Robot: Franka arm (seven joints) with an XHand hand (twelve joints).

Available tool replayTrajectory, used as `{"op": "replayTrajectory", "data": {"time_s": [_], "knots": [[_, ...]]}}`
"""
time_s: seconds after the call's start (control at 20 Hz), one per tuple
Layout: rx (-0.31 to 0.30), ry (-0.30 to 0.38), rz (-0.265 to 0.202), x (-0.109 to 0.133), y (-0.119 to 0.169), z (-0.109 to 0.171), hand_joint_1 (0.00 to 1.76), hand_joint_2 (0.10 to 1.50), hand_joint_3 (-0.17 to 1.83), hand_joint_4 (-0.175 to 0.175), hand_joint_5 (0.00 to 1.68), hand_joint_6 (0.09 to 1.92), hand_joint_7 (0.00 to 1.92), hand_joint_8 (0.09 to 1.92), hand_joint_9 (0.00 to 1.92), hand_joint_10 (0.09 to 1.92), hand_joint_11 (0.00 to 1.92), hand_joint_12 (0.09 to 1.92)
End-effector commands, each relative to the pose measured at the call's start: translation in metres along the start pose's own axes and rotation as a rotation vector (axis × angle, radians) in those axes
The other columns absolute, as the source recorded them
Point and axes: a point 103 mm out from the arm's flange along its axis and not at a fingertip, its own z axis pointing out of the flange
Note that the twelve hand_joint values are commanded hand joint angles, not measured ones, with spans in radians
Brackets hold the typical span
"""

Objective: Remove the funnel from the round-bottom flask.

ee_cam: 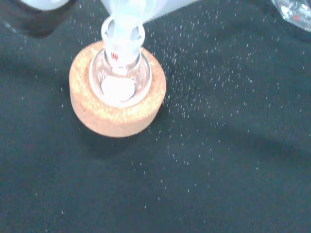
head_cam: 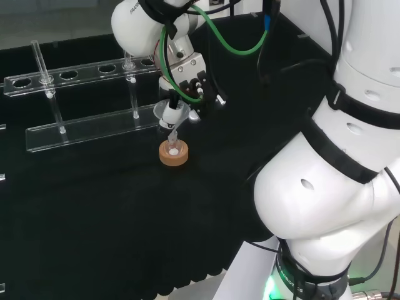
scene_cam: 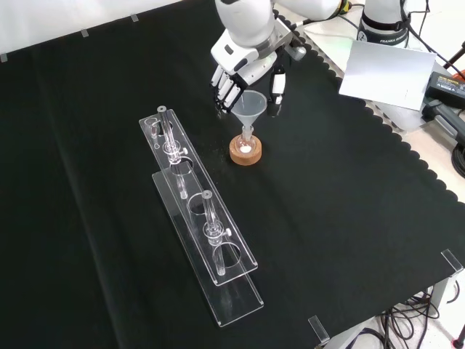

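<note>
Fingers (scene_cam: 227,86) hang down around the funnel's (scene_cam: 251,107) cone in the front view, a row of them on its left side and the thumb (scene_cam: 277,86) on its right, curled in toward the rim; whether they actually touch the clear plastic cannot be told. Hand (scene_cam: 243,65) sits upper centre of the front view, under the white arm link.

Funnel stands upright, stem down in the neck of the round-bottom flask (scene_cam: 246,145), upper centre of the front view. Flask rests in a cork ring stand (scene_cam: 245,153) on the black surface (scene_cam: 327,218). Something white shows at the flask's bottom.

Head view: hand (head_cam: 187,84) upper centre, funnel (head_cam: 170,115) just below it, cork ring (head_cam: 174,155) under that, centre-left of frame.

Wrist view: cork ring (ee_cam: 116,94) upper left of frame, flask (ee_cam: 120,73) seated in it with a white patch inside, funnel stem (ee_cam: 124,29) entering the neck from above, blurred.

Clear plastic tube rack (scene_cam: 200,218) lies left of the cork ring in the front view, running diagonally from upper left-centre to lower centre, well apart from the flask. In the head view the rack (head_cam: 81,100) is in the upper left.
</note>
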Motion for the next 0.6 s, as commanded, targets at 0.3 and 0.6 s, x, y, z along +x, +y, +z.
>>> {"op": "replayTrajectory", "data": {"time_s": [0.3, 0.6], "knots": [[-0.065, -0.05, 0.017, -0.007, -0.014, -0.009, 0.77, 0.85, 0.45, 0.093, 1.02, 0.44, 0.69, 0.64, 0.93, 0.45, 0.75, 1.22], [-0.074, -0.06, 0.021, -0.013, -0.026, -0.035, 0.77, 0.85, 0.46, 0.097, 1.03, 0.46, 0.71, 0.64, 0.94, 0.44, 0.78, 1.21]]}}
